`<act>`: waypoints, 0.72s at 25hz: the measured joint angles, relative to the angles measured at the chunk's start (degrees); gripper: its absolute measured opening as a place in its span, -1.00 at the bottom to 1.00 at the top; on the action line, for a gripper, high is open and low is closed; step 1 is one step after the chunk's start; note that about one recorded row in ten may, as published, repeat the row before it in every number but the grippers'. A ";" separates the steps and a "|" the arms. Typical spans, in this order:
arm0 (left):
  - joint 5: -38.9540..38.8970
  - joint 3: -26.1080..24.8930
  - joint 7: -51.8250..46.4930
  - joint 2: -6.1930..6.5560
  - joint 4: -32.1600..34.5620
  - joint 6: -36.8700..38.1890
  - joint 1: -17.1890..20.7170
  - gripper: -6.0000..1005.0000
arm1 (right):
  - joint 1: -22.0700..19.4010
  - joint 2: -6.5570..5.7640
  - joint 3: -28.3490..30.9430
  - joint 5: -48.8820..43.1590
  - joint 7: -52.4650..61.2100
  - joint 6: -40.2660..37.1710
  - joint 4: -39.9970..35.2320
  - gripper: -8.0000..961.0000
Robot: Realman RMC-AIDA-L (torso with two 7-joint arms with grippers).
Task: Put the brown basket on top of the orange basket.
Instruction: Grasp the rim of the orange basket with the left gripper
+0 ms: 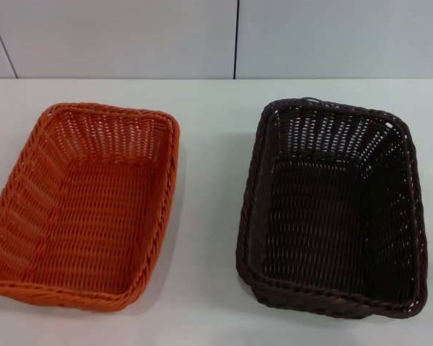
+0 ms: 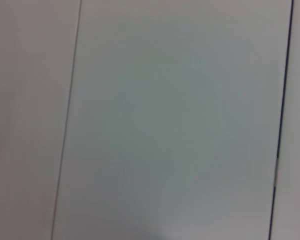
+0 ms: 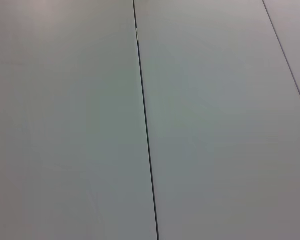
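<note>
On table [image 1: 209, 303]: orange basket [image 1: 86, 209] left, brown basket [image 1: 332, 209] right, side by side, apart, both upright, not stacked. Neither gripper visible in any view, so can't tell jaw state. Both wrist cams show only panelled wall [image 2: 175, 125].

On my worktop [image 1: 209, 303] the orange basket [image 1: 79, 209] sits to my left and the brown basket [image 1: 332, 209] to my right, side by side, apart, a panelled wall [image 1: 130, 36] behind them.

The head camera looks down on the table [image 1: 209, 144]; both wrist cameras face only pale seamed panels [image 3: 215, 125].
</note>
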 joint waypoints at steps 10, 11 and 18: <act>0.04 1.07 0.73 -0.08 0.52 3.27 0.15 0.58 | 0.24 -0.01 0.01 0.00 -0.05 0.40 0.35 0.70; 0.04 1.07 0.73 -0.08 0.52 3.27 0.15 0.58 | 0.24 -0.01 0.01 0.00 -0.05 0.40 0.35 0.70; 0.04 3.34 0.65 0.06 0.50 9.84 0.25 0.58 | 0.61 -0.01 -0.25 -0.29 -0.07 -0.37 0.35 0.70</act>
